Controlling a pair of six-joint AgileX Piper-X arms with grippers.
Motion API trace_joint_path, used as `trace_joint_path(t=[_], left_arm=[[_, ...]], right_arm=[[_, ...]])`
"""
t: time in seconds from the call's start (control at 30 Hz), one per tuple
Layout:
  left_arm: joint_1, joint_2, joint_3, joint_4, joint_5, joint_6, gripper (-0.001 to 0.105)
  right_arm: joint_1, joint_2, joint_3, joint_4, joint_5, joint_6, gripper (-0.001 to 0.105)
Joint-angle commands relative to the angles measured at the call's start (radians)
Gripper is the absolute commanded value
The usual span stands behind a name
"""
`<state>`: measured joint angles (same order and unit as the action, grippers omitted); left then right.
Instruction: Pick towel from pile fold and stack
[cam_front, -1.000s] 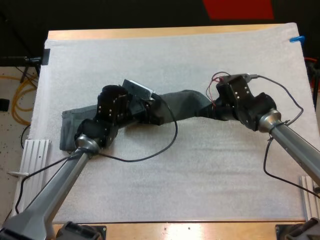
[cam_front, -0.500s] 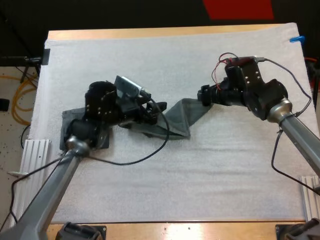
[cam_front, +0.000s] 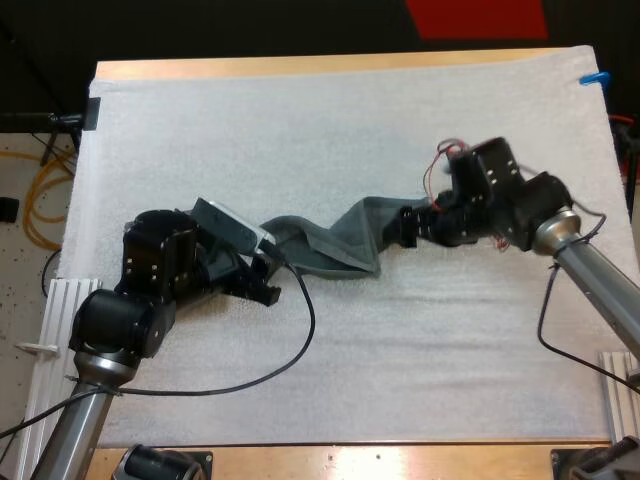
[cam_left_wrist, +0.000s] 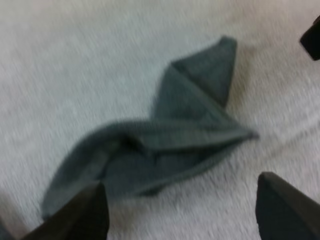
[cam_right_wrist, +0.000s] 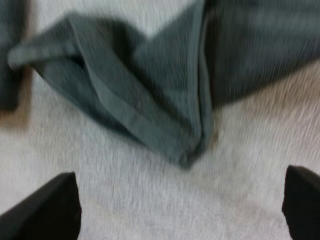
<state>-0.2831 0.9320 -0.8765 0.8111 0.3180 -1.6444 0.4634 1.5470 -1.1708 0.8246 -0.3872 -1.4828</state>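
A dark grey-green towel (cam_front: 330, 245) lies crumpled and twisted on the white mat (cam_front: 330, 130), loose from both grippers. My left gripper (cam_front: 268, 280) is open just left of the towel's near end. In the left wrist view its fingers (cam_left_wrist: 75, 215) stand wide apart, clear of the towel (cam_left_wrist: 165, 145); its gripper (cam_left_wrist: 180, 182) hovers over bare mat. My right gripper (cam_front: 408, 225) is open at the towel's right end. In the right wrist view the gripper (cam_right_wrist: 180, 174) hangs above the mat, short of a folded corner of the towel (cam_right_wrist: 150, 90).
The mat covers nearly the whole wooden table (cam_front: 300, 66). Wide free mat lies beyond the towel and in front of it. My right arm's gripper tip (cam_left_wrist: 312, 40) shows past the towel's far point in the left wrist view.
Both grippers have opened and let go of the towel, which now lies on the mat. My left arm has drawn back to the lower left; my right gripper has risen slightly at the towel's right end.
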Motion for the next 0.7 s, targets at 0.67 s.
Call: trace_joint_path(t=[0.67], left_arm=[[-0.001, -0.008, -0.008, 0.104, -0.008, 0.005, 0.062]], right_arm=[[0.002, 0.292, 0.108, -0.455, -0.377, 0.426, 0.044]])
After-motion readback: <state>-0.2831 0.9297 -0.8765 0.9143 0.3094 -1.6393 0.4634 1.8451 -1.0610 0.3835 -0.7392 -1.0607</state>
